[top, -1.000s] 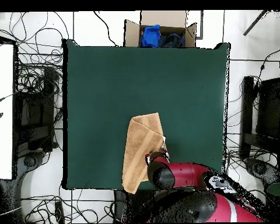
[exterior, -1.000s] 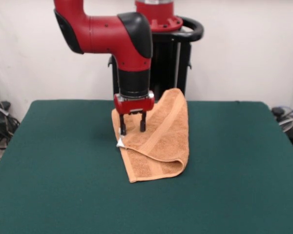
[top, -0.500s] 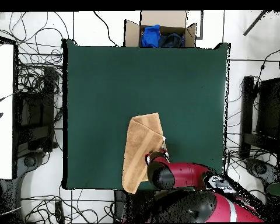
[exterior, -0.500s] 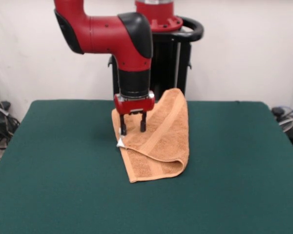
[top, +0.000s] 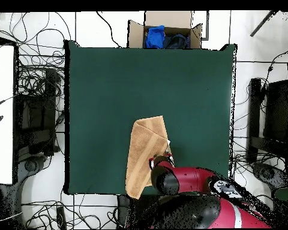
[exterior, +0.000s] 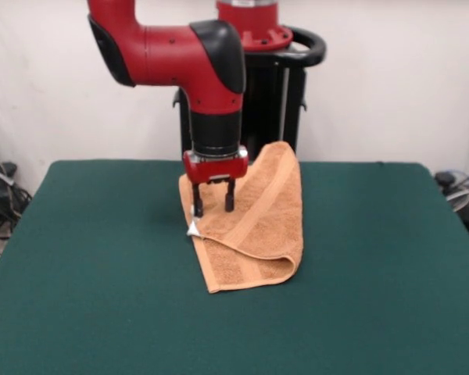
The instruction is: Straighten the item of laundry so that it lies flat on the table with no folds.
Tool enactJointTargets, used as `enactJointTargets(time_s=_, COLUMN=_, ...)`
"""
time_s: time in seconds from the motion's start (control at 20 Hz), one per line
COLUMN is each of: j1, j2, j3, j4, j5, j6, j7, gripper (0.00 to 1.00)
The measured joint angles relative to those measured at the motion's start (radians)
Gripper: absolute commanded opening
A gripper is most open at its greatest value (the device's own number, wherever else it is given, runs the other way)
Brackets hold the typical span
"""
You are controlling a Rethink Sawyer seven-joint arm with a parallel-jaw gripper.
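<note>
towel folded, claw over its edge

wide green table (exterior: 78, 297) stretches out all around the claw. the orange towel (exterior: 258, 226) lies folded over on itself, spreading below the claw, off to one side of it and back behind it. the claw (exterior: 213, 205) hangs with fingers spread, tips just over the towel's edge. a white tag (exterior: 192, 230) peeks out right beneath one finger.

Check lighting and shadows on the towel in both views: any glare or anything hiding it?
Front view: even, soft light, no glare; the towel shows a faint shadow along its near folded edge, and the gripper with open fingers covers a little of it. Overhead view: flat light, and the arm hides the towel's edge next to it.
</note>
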Motion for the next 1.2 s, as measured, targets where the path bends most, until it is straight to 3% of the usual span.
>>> enactJointTargets(time_s=1.2, j1=0.055, j2=0.011, j3=-0.051, j4=0.004, j5=0.016, j6=-0.069, j7=0.0, gripper=1.0)
